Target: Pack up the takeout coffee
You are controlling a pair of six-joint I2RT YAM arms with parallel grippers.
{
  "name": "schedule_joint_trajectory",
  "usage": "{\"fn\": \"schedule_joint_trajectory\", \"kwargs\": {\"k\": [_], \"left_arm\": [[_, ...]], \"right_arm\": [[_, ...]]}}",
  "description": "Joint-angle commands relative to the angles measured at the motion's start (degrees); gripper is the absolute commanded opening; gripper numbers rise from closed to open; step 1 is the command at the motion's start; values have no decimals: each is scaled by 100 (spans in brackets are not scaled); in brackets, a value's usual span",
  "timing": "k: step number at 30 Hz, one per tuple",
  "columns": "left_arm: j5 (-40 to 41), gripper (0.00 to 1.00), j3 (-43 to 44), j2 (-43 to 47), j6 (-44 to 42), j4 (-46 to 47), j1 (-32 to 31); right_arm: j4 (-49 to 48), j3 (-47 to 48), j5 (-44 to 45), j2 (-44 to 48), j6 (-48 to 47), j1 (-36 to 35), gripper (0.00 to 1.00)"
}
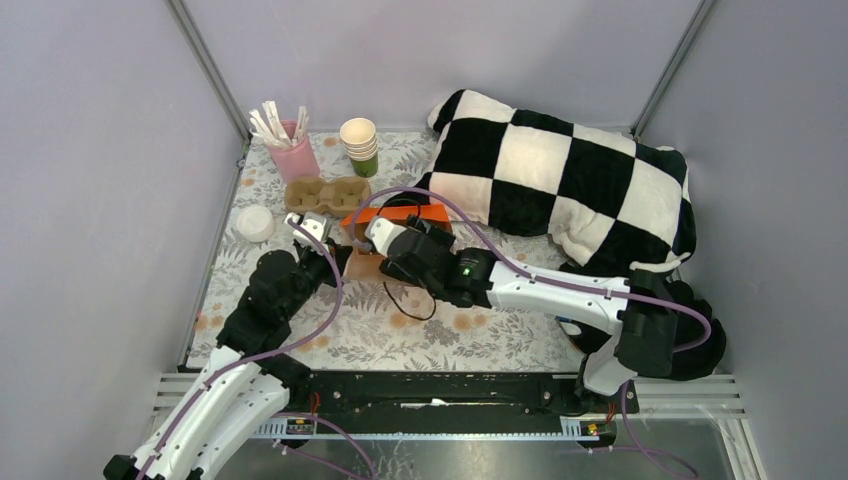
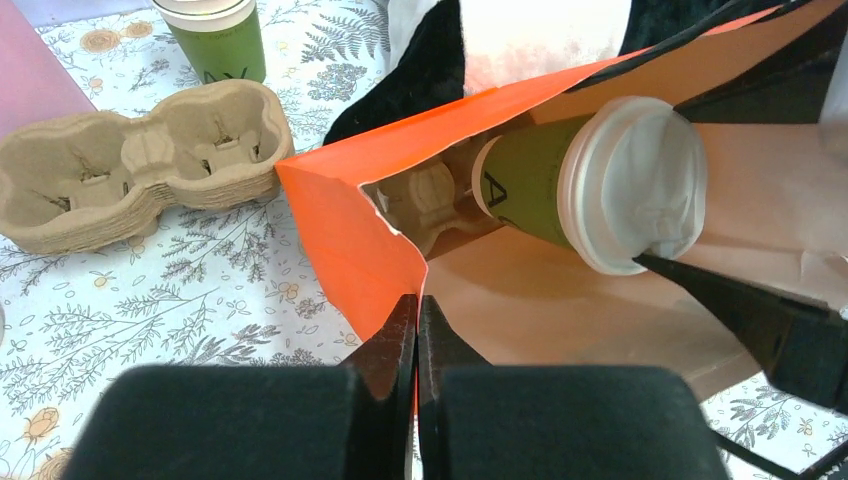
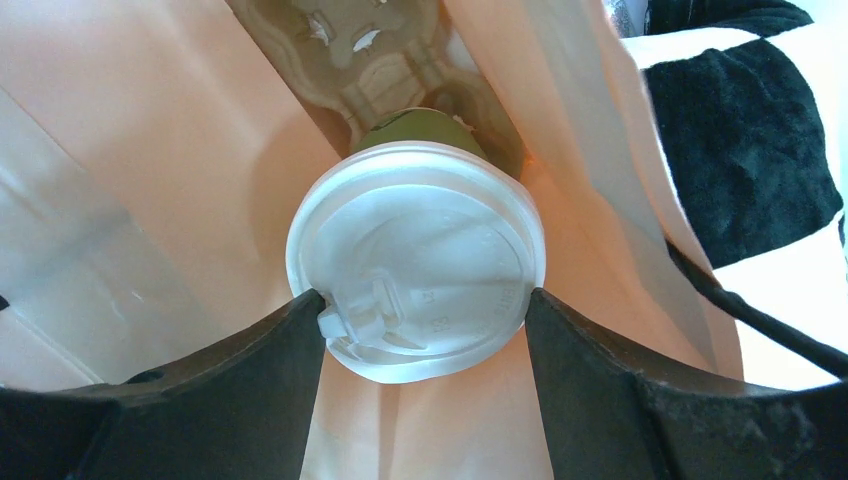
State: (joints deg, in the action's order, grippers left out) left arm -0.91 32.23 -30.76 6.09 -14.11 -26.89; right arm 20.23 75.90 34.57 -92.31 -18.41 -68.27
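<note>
Coffee (image 3: pixel 415 250): clamped at lid rim by right gripper (image 3: pixel 422 300), jaws spread wide on either side. Sat inside mouth of orange bag (image 2: pixel 340 220), base toward carrier (image 3: pixel 385 60) deeper in; could not tell whether seated in a well. Left gripper (image 2: pixel 416 310): pinched together on bag's rim. Spare carriers (image 2: pixel 130 160): stacked just beside bag on floral table (image 2: pixel 150 300). Cup stack (image 1: pixel 360 143), pink holder (image 1: pixel 294 157): stood at far edge. Loose lid (image 1: pixel 255 223): lay left of bag. Pillow (image 1: pixel 570 180): rested behind.
</note>
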Motion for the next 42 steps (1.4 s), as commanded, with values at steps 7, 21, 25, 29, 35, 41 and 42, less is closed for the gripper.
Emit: {"fn": "schedule_joint_trajectory", "kwargs": {"k": [7,21,25,29,35,41,42], "left_arm": [[72,0,-114,224,198,-84,9],[237,0,-139,124,217,-86,9],[217,0,-132,103,226,-84,9],[205,0,-129,82,226,-83,9],[254,0,-120,45,244,-92,9],[229,0,-103,18,244,-101,9],[239,0,-103,22,244,-101,9]], "right_arm": [[-565,-357,-1098,495,-443,480,76],[-608,-267,-1456,-3,-1620,771,77],[-689,-154,-1284,-170,-1745,824,77],[-615,-14,-1033,-256,-1760,833,77],[-307,64,-1021,-73,-1595,833,77],[-339,-55,-810,-41,-1670,841,77],[-356,-57,-791,-61,-1675,846,77]]}}
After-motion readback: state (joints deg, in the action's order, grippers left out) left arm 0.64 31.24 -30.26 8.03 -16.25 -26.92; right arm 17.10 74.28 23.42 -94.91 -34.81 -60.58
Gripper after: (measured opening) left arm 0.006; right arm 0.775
